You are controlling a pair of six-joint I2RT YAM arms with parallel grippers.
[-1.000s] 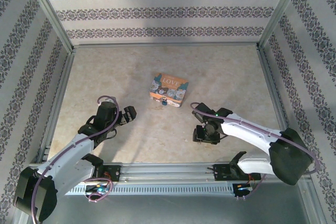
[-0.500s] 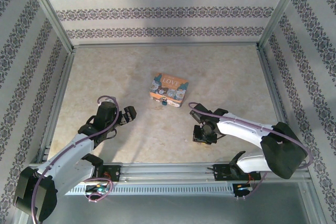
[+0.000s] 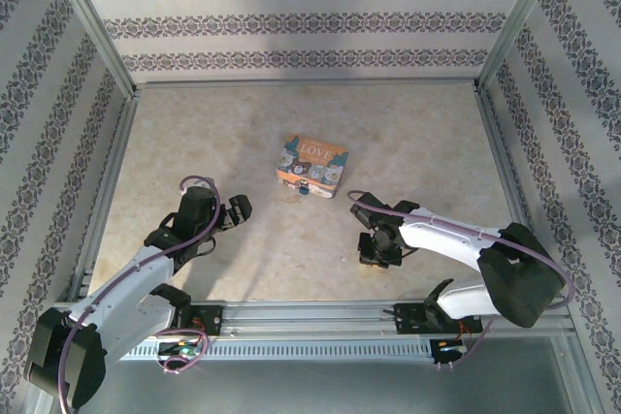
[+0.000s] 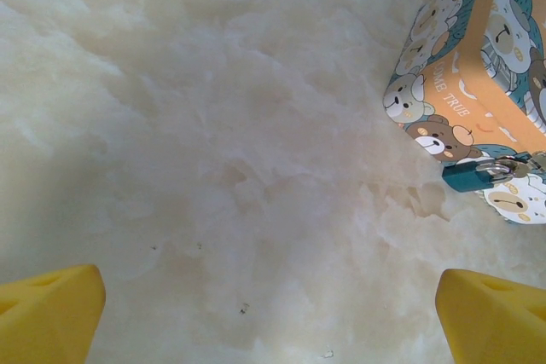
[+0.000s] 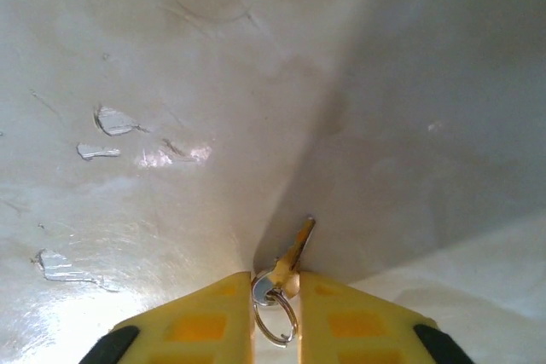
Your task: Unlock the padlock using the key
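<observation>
While nearly shut, right tool [image 5: 275,296] pinches key [image 5: 291,255]

The table [image 3: 408,133] is a pale, marbled beige top, kinda cloudy-looking up close. A cartoon tin box [image 3: 312,162] sits flat near the middle, a touch toward 12 o'clock. It's orange with teal sides and little bears, with "LOVE" on the lid. Walls [image 3: 301,26] at 9, 12 and 3 o'clock have white wallpaper with dark floral stripes. Silver metal posts [image 3: 92,26] run up the corners. A slotted metal rail [image 3: 310,346] crosses the 6 o'clock edge. In the right wrist view the surface has a few shiny scuffed patches [image 5: 111,121] toward 9 o'clock.
</observation>
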